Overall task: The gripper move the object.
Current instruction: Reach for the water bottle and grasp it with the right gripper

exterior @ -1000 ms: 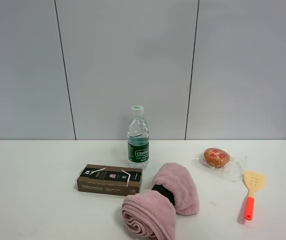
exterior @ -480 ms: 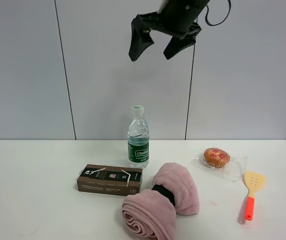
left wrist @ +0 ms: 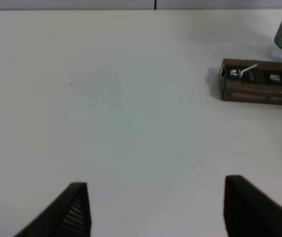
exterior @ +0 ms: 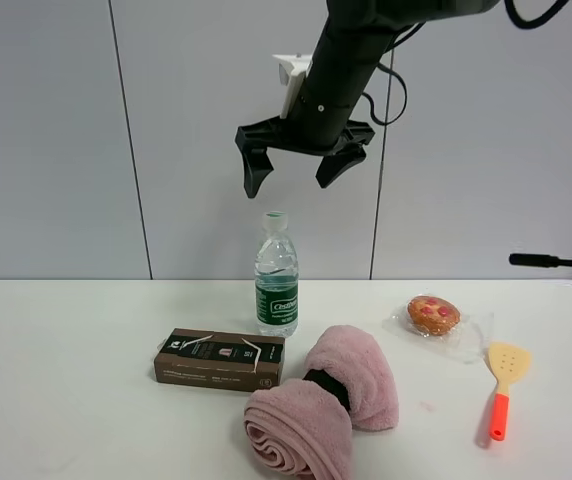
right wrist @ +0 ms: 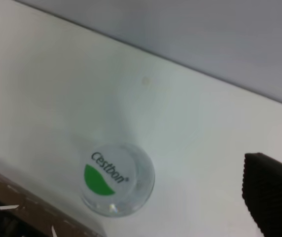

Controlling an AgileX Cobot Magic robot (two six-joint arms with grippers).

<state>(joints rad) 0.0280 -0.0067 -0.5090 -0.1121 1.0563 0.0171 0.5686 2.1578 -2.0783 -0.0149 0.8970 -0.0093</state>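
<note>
bottle (exterior: 276, 275) stands upright at centre frame on the worktop (exterior: 66, 350), brown box (exterior: 220, 359) just lower left of it. my right claw (exterior: 288, 185) hangs spread above the cap; i should centre over it, drop straight, then close below the cap without nudging the box.

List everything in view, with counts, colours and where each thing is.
Water bottle: one, clear with green label, upright at the table's back middle.
Box: one, dark brown, front-left of the bottle.
Towel: one, pink, rolled, front middle.
Muffin in clear wrapper: one, brown with red spots, right of the bottle.
Spatula: one, yellow with orange handle, far right.
Table: one, white.
Right gripper: one, black, open, above the bottle.
Left gripper: one, black, open, over bare table.
</note>
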